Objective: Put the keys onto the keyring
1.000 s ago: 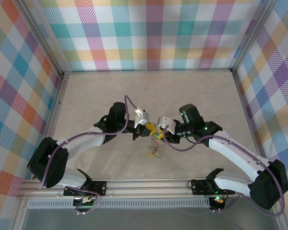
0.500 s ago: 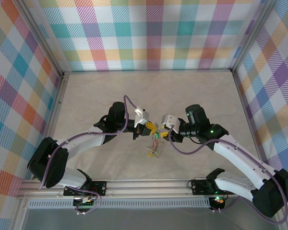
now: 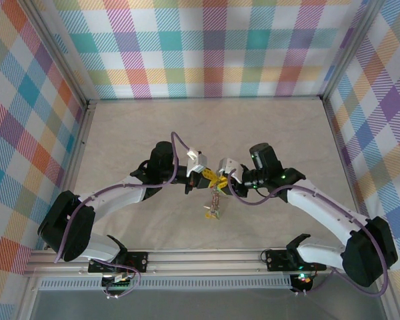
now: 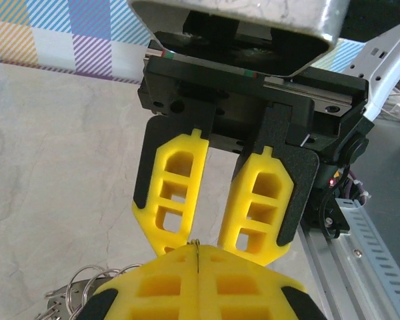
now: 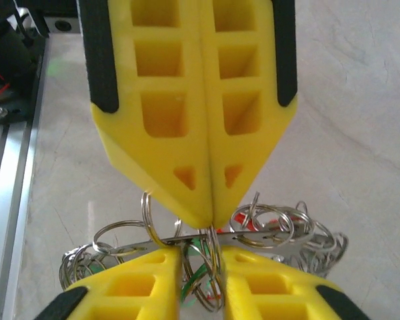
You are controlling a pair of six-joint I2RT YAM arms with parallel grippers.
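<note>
While left pincer (image 5: 210, 219) pinches the keyring (image 5: 253, 234), right pincer (image 5: 200, 263) straddles it, slightly parted.

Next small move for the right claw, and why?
Probably close the right claw fully: its fingers stand slightly apart around small key loops, facing the shut left claw that pinches the keyring wire. Whether it already grips is unclear.

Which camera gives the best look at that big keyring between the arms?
The right wrist view: the keyring runs close up as thin wire pinched by the left gripper, small rings hanging around it. The left wrist view catches a sliver of wire; the top external view, a tiny cluster.
</note>
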